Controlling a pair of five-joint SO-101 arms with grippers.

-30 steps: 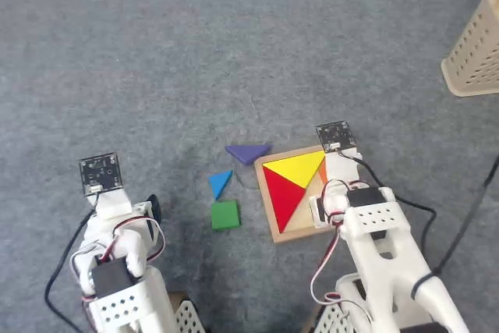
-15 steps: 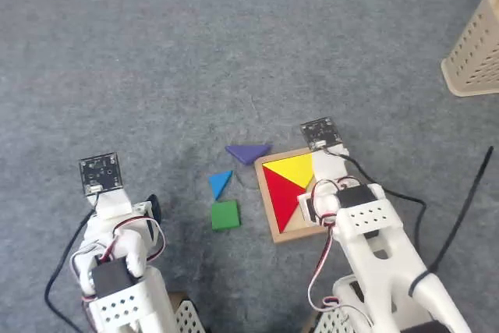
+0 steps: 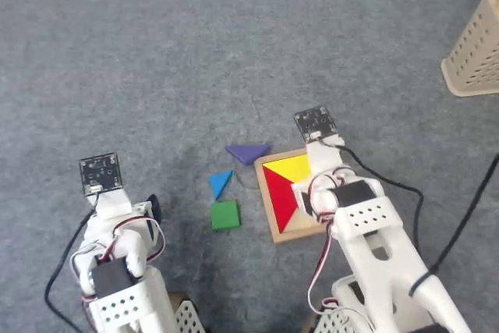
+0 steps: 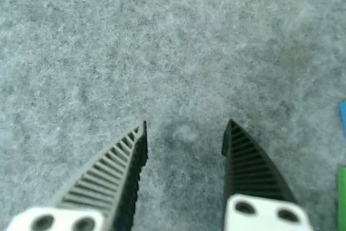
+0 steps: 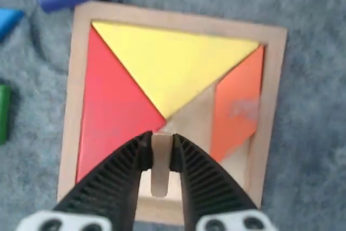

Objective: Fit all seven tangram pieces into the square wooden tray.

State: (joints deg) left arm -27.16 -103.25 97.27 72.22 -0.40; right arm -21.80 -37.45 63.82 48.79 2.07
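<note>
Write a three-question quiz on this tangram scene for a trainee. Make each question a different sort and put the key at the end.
1. True or false: the left gripper has its fingers open over bare carpet.
2. How many coloured pieces lie on the carpet outside the tray?
3. The right gripper, over the tray, is shut on: A. a cable; B. a pale piece; C. nothing.

Key:
1. True.
2. Three: the purple triangle, the blue triangle and the green square.
3. B.
</note>
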